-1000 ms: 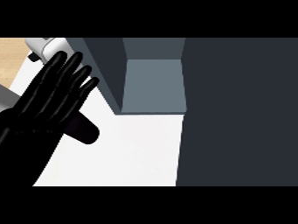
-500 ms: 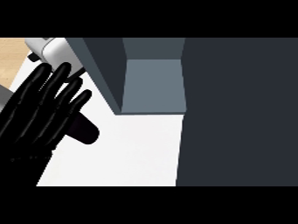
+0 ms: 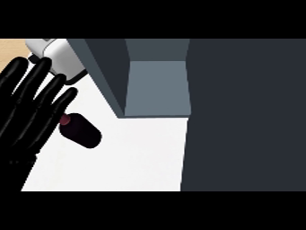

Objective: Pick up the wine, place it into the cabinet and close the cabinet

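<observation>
While the wine (image 3: 81, 130) is left standing on the white counter (image 3: 135, 157), the left hand (image 3: 19, 114) is held open just beside it, fingers spread.

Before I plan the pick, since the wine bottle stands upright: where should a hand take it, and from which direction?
Probably round the wide dark body of the wine bottle, coming in from the side. It stands upright on the white counter, neck up, so fingers can close across the body.

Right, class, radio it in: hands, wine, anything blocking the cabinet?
Left hand open, fingers straight, beside the wine. Right hand out of view. Wine standing on the counter. Cabinet open, nothing in the way.
</observation>
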`<action>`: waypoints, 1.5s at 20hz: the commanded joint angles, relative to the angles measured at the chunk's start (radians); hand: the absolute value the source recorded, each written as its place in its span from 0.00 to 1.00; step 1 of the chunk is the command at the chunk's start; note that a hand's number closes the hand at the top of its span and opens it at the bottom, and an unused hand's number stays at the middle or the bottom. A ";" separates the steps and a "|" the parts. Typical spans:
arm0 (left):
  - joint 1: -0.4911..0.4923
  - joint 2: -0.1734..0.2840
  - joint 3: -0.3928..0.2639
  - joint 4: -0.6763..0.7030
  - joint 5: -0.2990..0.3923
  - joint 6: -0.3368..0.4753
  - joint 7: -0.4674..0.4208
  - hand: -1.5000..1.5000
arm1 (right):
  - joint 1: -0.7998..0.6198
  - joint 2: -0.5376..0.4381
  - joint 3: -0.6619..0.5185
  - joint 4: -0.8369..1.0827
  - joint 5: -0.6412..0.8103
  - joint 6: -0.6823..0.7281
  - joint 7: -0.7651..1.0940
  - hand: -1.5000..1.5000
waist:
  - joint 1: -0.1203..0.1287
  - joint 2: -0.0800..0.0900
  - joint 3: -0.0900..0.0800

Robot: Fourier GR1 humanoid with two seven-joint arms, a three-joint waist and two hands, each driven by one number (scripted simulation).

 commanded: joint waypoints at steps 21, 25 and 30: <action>0.073 0.172 0.409 0.148 0.205 -0.202 -0.121 0.00 | 0.023 -0.057 0.009 -0.281 -0.036 -0.054 0.165 0.00 | -0.012 0.002 -0.001; 0.089 0.179 0.421 0.146 0.206 -0.197 -0.110 0.00 | 0.002 -0.043 0.054 -0.247 0.010 -0.071 0.143 0.00 | -0.004 0.001 0.000; 0.157 0.208 0.536 0.286 0.318 -0.340 -0.237 0.00 | -0.057 -0.050 0.022 -0.242 -0.012 -0.083 0.187 0.00 | -0.004 0.003 -0.001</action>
